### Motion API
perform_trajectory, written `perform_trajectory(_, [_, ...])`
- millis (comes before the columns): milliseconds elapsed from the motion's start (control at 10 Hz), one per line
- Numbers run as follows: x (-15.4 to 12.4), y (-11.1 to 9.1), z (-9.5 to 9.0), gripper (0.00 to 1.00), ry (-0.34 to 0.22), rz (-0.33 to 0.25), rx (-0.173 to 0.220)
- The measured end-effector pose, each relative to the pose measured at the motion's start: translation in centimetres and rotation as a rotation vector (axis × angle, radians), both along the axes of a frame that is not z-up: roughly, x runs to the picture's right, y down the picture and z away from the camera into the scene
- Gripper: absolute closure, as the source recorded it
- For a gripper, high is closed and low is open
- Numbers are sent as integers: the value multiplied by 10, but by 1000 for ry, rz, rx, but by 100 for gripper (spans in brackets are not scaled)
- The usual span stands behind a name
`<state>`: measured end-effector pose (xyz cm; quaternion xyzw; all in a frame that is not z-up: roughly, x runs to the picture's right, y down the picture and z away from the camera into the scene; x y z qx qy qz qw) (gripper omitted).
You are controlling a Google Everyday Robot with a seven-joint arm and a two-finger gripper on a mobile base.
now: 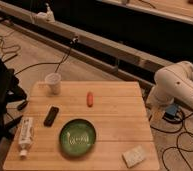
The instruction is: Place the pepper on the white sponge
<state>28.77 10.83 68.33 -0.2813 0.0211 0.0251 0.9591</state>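
The small orange-red pepper (pixel 90 99) lies on the wooden table (pixel 121 117), upper middle, behind the green plate. The off-white sponge (pixel 134 156) lies at the table's front right corner, well apart from the pepper. My white arm (pixel 177 87) is folded off the table's right side, level with its far edge. My gripper itself shows only in part in the camera view, below the arm's rounded links. Nothing is held over the table.
A green plate (pixel 77 137) sits front centre. A white cup (pixel 53 83) stands at the back left corner. A black flat device (pixel 51 115) and a white tube-like bottle (pixel 25 135) lie on the left. Cables run over the floor around the table.
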Motion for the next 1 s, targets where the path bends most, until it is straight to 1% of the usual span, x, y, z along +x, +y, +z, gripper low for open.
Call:
perform_trajectory(200, [-1,-3,1,35,-12,-8,3])
perform_trajectory(300, [-7,-6,6,35,-37,-30,-4])
perform_trajectory(400, [-25,-13,19,35,-103,-77,-6])
perform_trajectory(500, [-52,-20,36,35,-190,-137,1])
perform_trajectory(700, [-103,-33,58,35,-337,-214,25])
perform_trajectory(800, [-128,-40,67,35,-408,-244,38])
perform_trajectory(900, [-152,-46,74,35,-474,-260,49])
perform_trajectory(1000, [-179,-52,78,35,-542,-261,59])
